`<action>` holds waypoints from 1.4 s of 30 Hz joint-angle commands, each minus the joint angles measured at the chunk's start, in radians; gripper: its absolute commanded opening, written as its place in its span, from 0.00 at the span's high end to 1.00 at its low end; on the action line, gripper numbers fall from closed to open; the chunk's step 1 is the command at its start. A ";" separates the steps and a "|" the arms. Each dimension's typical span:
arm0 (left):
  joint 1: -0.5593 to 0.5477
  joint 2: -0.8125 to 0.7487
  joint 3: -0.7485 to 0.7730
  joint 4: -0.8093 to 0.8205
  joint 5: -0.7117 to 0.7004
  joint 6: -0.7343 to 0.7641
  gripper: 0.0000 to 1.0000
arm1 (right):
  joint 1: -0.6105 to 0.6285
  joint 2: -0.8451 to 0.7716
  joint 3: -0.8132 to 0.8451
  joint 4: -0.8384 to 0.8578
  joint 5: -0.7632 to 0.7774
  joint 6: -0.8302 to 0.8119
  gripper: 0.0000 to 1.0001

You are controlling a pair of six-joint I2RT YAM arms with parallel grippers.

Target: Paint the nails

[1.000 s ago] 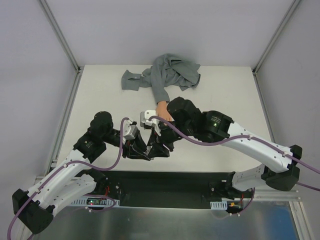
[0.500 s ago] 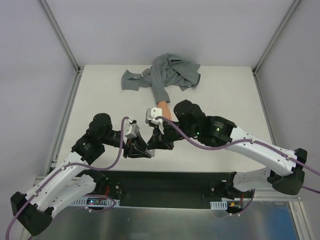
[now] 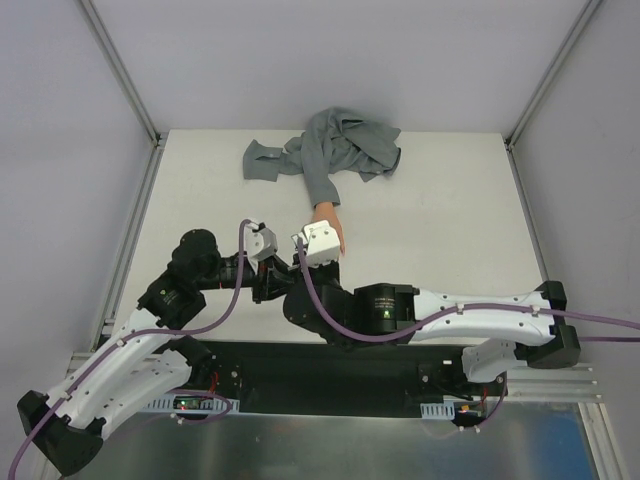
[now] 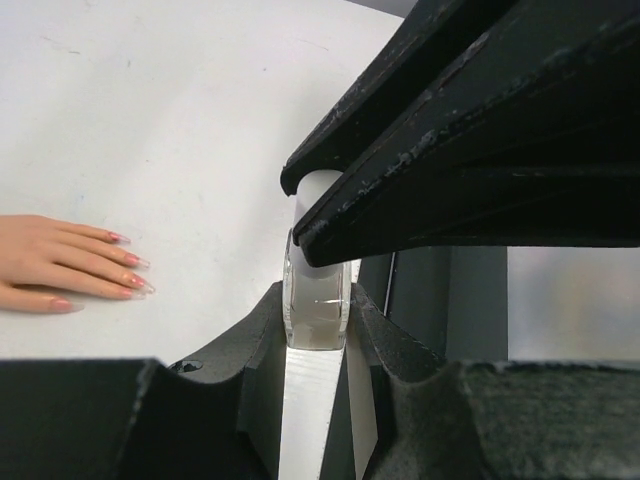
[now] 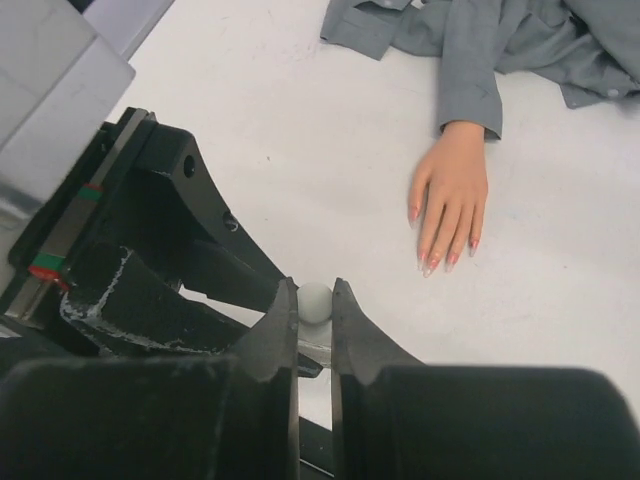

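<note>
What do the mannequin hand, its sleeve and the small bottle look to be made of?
Mannequin hand: likely plastic or vinyl, smooth matte peach skin, glossy pinkish nails. Sleeve: woven grey fabric, soft folds and a hemmed cuff. Small bottle: seemingly clear glass or plastic, see-through wall with a highlight; white cap probably plastic.

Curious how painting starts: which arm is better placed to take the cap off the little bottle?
Probably right: the right gripper pinches the white cap; the left gripper holds the bottle.
</note>
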 commanded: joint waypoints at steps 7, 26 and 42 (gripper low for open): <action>0.007 0.026 0.045 0.188 0.117 0.013 1.00 | -0.023 -0.079 -0.058 0.042 -0.324 -0.250 0.60; 0.007 0.068 0.040 0.201 0.496 0.011 1.00 | -0.333 -0.341 -0.205 0.160 -1.332 -0.612 0.22; 0.005 0.062 0.014 0.300 0.562 -0.061 1.00 | -0.383 -0.277 -0.185 0.259 -1.558 -0.646 0.46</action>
